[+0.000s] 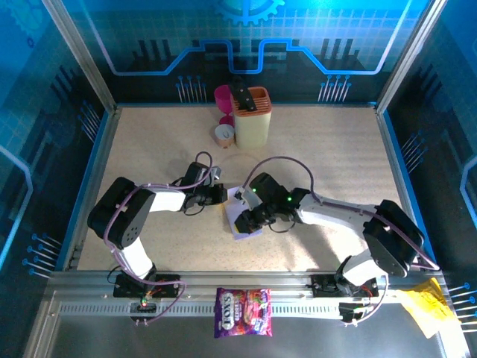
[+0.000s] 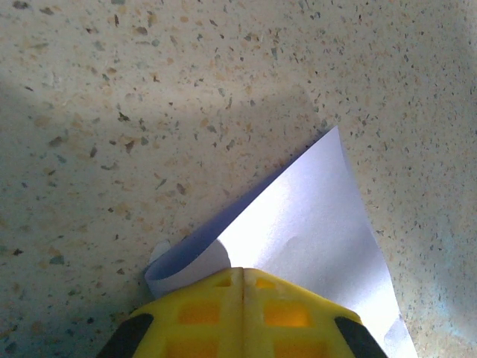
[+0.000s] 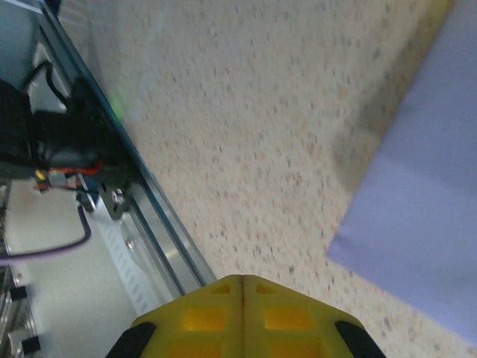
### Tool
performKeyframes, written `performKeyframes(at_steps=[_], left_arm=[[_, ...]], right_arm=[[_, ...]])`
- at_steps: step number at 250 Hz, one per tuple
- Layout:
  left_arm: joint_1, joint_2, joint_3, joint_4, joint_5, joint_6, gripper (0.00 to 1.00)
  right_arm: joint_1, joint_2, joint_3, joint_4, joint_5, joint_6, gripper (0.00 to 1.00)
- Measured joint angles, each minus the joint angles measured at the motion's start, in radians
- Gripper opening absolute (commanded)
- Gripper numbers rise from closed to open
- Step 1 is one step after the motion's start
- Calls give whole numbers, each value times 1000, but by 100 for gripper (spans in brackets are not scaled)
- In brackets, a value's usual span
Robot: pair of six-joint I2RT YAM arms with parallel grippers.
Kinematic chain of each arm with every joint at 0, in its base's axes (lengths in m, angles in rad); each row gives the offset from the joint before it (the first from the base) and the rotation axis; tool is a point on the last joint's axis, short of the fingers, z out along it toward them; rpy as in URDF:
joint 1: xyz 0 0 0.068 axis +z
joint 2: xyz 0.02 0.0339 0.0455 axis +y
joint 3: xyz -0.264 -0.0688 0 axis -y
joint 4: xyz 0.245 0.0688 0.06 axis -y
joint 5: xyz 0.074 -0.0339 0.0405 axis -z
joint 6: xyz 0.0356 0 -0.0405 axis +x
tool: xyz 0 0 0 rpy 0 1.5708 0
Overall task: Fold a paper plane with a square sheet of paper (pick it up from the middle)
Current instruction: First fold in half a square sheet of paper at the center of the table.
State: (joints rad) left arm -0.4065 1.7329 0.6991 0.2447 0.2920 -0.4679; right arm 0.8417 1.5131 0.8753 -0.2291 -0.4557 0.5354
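The square sheet of paper (image 1: 244,233) lies mid-table, pale lilac and partly folded over, with one edge curled up. In the left wrist view the paper (image 2: 313,224) spreads out from under my left gripper (image 2: 243,270), whose yellow jaws are shut with their tips at the curled fold. From above, the left gripper (image 1: 221,195) sits at the sheet's left edge. My right gripper (image 1: 240,221) is over the sheet from the right. Its jaws (image 3: 243,277) are shut with nothing between them, and the paper (image 3: 425,216) lies off to their right.
A cream holder (image 1: 252,118) with an orange top, a pink cup (image 1: 223,97) and a small round container (image 1: 222,134) stand at the back. A sweets bag (image 1: 243,312) and yellow crumpled paper (image 1: 428,302) lie on the front rail (image 3: 160,224).
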Motion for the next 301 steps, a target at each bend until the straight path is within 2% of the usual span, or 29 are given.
performKeyframes(at_steps=[75, 135, 189, 233, 301], left_arm=[[0, 0, 0, 0, 0, 0, 0], [0, -23, 0, -26, -4, -9, 0], [-5, -211, -45, -29, -6, -115, 0], [-73, -309, -155, 17, -18, -227, 0], [-186, -262, -251, 91, -52, -367, 0]], right_arm=[[-28, 251, 7, 174, -25, 75, 0], [-38, 294, -65, 278, -45, 122, 0], [-38, 294, -98, 357, -58, 157, 0], [-38, 294, -109, 386, -59, 176, 0], [-38, 298, -116, 410, -63, 193, 0]])
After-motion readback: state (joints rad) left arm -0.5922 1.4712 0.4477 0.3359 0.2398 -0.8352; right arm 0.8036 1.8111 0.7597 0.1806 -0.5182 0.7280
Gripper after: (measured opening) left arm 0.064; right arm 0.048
